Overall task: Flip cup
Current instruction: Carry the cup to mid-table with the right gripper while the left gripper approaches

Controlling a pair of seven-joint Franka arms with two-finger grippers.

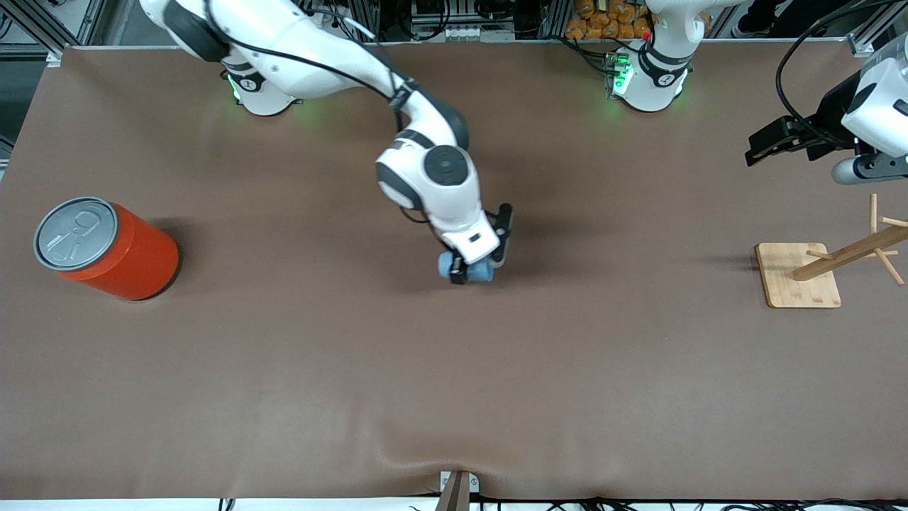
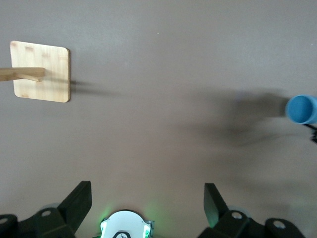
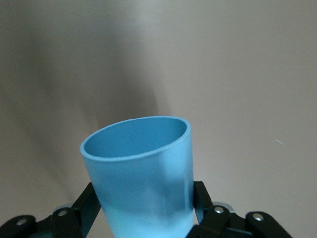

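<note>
The small light-blue cup (image 1: 481, 272) is gripped in my right gripper (image 1: 469, 270), low over the middle of the table, and it looks tipped on its side. In the right wrist view the cup (image 3: 143, 168) fills the space between the black fingers (image 3: 200, 198), which press on its sides near the base. Its open mouth points sideways. My right gripper (image 3: 143, 203) is shut on it. My left gripper (image 1: 770, 145) waits open and empty over the left arm's end of the table. In the left wrist view the left gripper (image 2: 147, 193) is wide open and the cup (image 2: 302, 109) shows far off.
A large orange-red can (image 1: 106, 245) with a grey pull-tab lid stands at the right arm's end of the table. A wooden rack on a square bamboo base (image 1: 798, 277) stands at the left arm's end, under my left gripper; its base also shows in the left wrist view (image 2: 39, 72).
</note>
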